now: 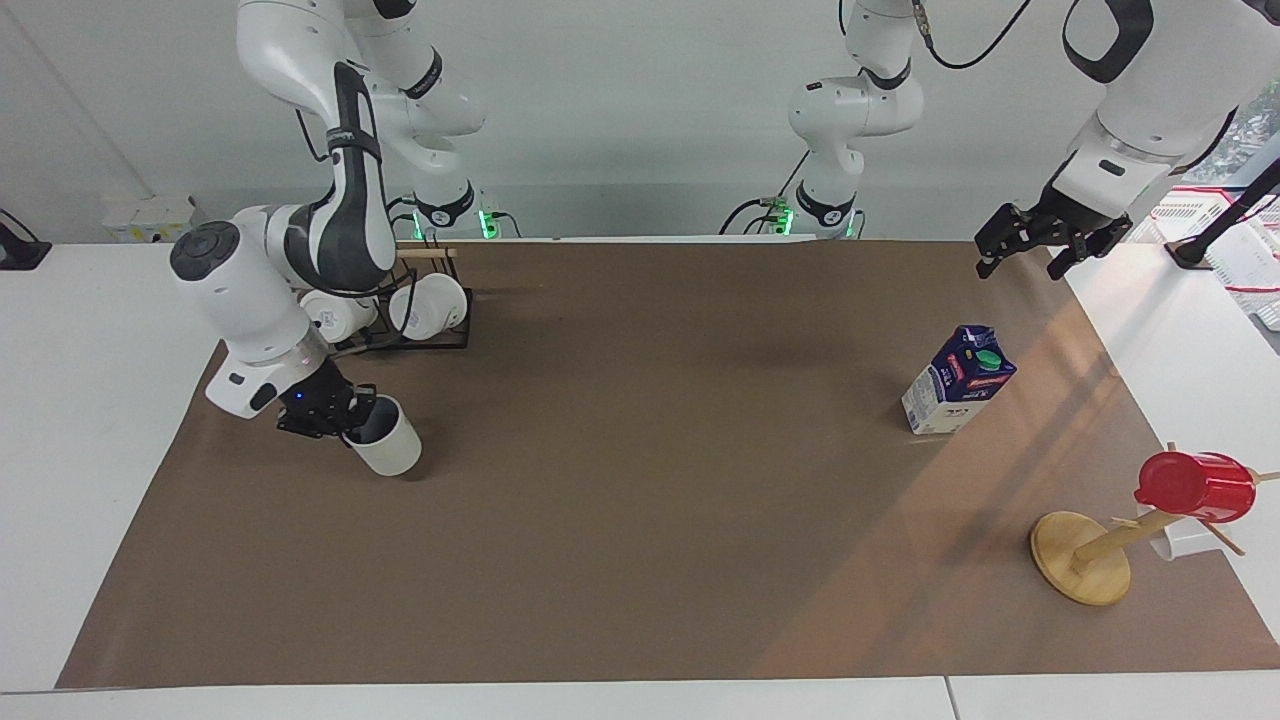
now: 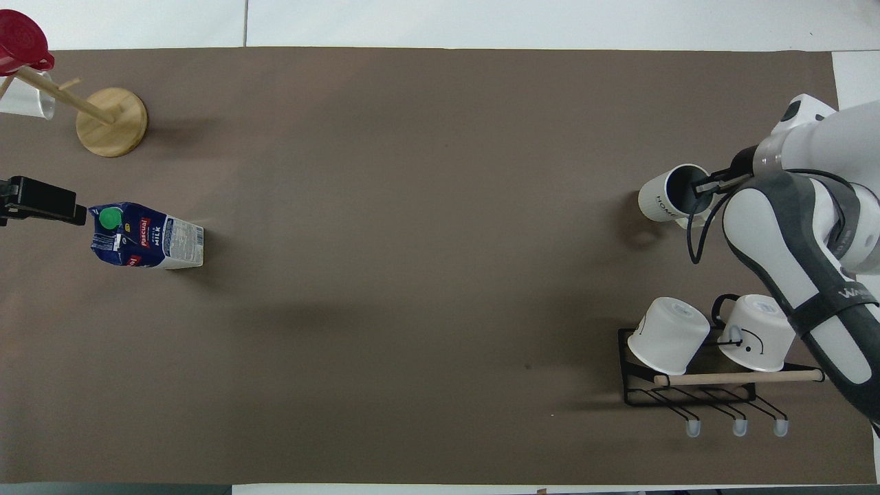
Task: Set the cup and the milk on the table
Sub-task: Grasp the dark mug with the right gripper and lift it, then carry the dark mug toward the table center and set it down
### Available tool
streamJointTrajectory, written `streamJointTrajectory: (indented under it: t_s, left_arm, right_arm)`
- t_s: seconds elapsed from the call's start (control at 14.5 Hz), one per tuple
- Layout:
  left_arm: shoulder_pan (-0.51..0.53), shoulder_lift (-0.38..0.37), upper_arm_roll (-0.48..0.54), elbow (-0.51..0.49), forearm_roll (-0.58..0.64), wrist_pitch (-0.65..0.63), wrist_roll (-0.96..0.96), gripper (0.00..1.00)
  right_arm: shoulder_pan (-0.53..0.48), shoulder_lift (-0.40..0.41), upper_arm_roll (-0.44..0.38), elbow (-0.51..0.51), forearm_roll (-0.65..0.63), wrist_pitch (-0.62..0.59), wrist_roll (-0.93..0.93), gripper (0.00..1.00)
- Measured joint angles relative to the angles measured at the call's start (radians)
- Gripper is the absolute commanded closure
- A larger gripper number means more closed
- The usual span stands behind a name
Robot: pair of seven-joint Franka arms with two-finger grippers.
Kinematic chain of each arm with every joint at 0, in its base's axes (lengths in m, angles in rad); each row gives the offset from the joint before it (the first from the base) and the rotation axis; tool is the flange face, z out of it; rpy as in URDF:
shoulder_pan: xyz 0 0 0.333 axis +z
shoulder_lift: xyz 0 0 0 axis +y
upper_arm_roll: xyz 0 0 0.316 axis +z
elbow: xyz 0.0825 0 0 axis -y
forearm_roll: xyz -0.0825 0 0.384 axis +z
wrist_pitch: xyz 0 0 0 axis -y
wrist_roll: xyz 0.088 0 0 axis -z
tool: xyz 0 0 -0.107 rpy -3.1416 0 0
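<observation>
The cup point(image 1: 387, 441), off-white with a grey-blue inside, hangs tilted just above the brown paper of the table point(image 1: 640, 520), near the right arm's end. My right gripper point(image 1: 350, 413) is shut on its rim, one finger inside. The overhead view shows the cup point(image 2: 663, 199), its shadow on the paper below it, and the right gripper point(image 2: 708, 187). The milk point(image 1: 958, 380) stands upright on the paper near the left arm's end; it also shows in the overhead view point(image 2: 146, 236). My left gripper point(image 1: 1030, 252) hangs open and empty in the air above the table edge beside the milk.
A black rack point(image 1: 430, 335) with two white mugs stands near the right arm's base, closer to the robots than the cup. A wooden mug tree point(image 1: 1083, 558) carrying a red cup point(image 1: 1196, 486) stands farther from the robots than the milk.
</observation>
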Motion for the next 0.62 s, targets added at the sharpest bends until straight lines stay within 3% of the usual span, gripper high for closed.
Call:
streamJointTrajectory:
  t_s: [0.34, 0.62]
  left_arm:
    - [-0.002, 0.000, -0.002, 0.000, 0.000, 0.000, 0.000, 0.00]
    - [-0.001, -0.001, -0.002, -0.003, 0.000, 0.000, 0.001, 0.00]
  right_arm:
    - [0.281, -0.002, 0.009, 0.050, -0.048, -0.031, 0.418, 1.00]
    - [0.410, 0.004, 0.009, 0.021, -0.098, 0.010, 0.566, 1.00]
